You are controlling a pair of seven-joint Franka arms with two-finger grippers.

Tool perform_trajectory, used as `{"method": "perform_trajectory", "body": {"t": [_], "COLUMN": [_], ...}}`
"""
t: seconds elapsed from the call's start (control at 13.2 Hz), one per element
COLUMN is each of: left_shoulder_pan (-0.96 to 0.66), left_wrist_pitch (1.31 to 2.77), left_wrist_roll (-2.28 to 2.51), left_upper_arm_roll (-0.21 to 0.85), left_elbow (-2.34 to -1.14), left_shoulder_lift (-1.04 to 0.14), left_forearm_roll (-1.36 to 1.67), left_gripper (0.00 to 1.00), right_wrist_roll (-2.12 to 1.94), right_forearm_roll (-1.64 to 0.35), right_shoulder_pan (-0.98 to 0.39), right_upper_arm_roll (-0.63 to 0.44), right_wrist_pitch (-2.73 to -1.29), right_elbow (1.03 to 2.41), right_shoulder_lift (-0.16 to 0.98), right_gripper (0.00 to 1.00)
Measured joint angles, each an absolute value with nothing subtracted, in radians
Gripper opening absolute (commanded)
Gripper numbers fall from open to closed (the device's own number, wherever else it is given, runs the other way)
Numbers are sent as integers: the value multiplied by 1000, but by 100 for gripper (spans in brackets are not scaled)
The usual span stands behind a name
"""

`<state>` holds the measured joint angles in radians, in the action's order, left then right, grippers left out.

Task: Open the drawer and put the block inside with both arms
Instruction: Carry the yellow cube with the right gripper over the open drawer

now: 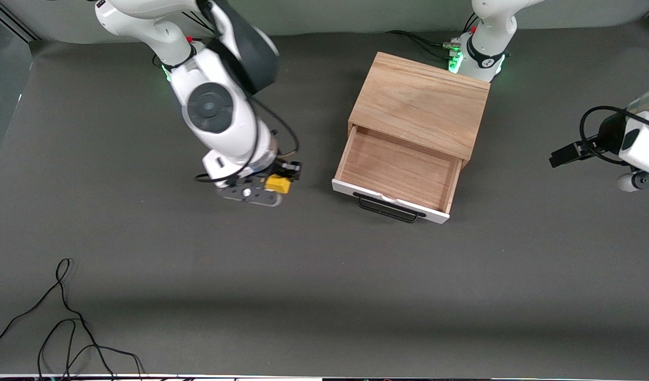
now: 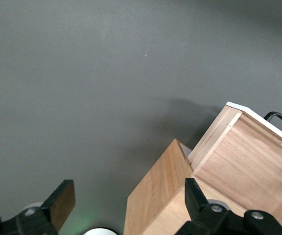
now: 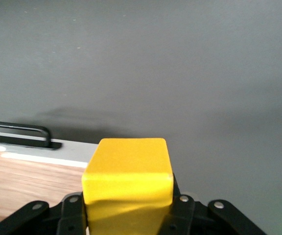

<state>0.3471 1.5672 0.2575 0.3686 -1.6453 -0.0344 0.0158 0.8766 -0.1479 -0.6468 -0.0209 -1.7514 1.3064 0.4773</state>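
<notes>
The yellow block is clamped in my right gripper, over the table mat beside the drawer, toward the right arm's end. In the right wrist view the block fills the shut gripper. The drawer is pulled open out of the light-wood box, its wood floor bare, with its black bar handle on the white front. My left gripper is open and empty, beside the box at the left arm's end, where the left arm waits.
Loose black cables lie on the dark grey mat near the front camera at the right arm's end. More cables run by the left arm's green-lit base, close to the box.
</notes>
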Motion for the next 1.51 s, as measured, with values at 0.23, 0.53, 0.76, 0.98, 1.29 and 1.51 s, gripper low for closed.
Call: {"method": "perform_trajectory", "body": {"t": [0.23, 0.53, 0.76, 0.98, 1.29, 1.51], "left_shoulder_pan": [127, -13, -18, -26, -28, -28], "left_wrist_pitch": [1598, 1612, 1622, 1622, 1622, 1621], "left_wrist_roll": [188, 91, 74, 73, 47, 23], "left_upper_arm_roll": [153, 29, 25, 27, 28, 27], "left_elbow": [-1643, -1640, -1640, -1640, -1640, -1640], "left_shoulder_lift": [-28, -22, -20, -20, -20, -20], "left_forearm_roll": [17, 17, 17, 17, 17, 8], "left_gripper": [100, 100, 100, 100, 100, 100], "right_wrist_roll": [1024, 1151, 1235, 1289, 1297, 1301], "right_forearm_roll": [-148, -148, -148, -148, -150, -150], "right_shoulder_pan": [-735, -831, -878, -899, -899, -899], "right_upper_arm_roll": [-20, -21, -21, -20, -17, -17], "right_wrist_pitch": [-1819, -1844, -1845, -1873, -1879, -1891], "right_elbow": [1236, 1162, 1130, 1099, 1094, 1093], "right_shoulder_lift": [544, 628, 675, 740, 787, 817], "right_gripper": [0, 0, 0, 0, 0, 0]}}
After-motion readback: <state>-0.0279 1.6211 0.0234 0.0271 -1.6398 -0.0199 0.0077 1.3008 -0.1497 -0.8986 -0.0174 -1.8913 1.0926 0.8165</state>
